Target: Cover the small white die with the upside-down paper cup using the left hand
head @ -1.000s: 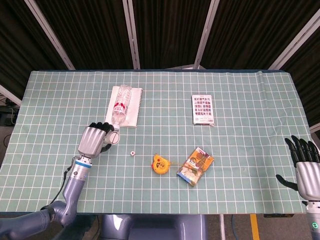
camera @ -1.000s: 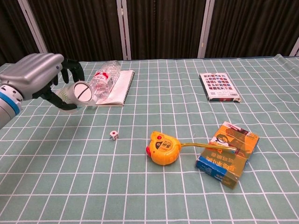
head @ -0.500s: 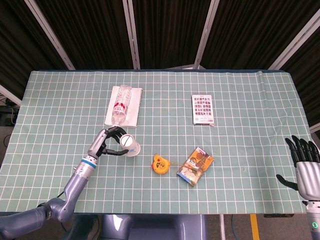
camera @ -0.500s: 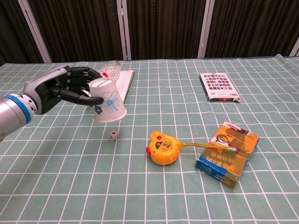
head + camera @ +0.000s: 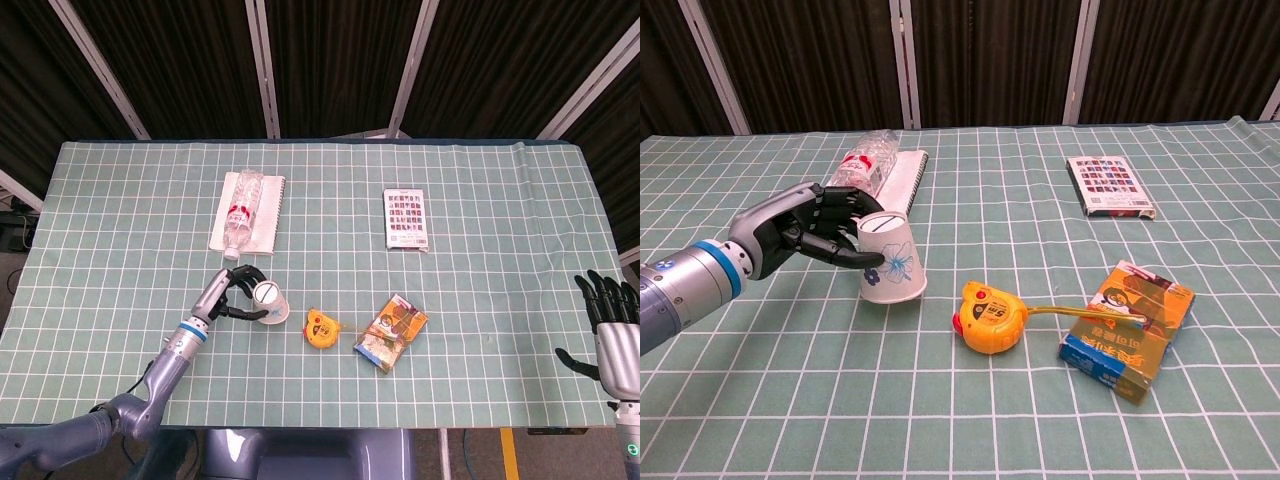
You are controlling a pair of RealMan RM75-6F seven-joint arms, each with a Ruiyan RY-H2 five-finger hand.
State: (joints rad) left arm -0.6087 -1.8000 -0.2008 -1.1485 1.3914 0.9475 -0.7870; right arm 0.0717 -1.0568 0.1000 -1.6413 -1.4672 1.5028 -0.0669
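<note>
The paper cup has come down since a moment ago; it is now upside-down just above the desk beside the tape measure, die hidden. The left hand grips it; the right hand hangs spread, holding nothing.

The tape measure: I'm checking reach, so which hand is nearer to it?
Left. The left hand holds the paper cup just left of the tape measure; the right hand sits at the table's far right edge, beyond the snack packet.
</note>
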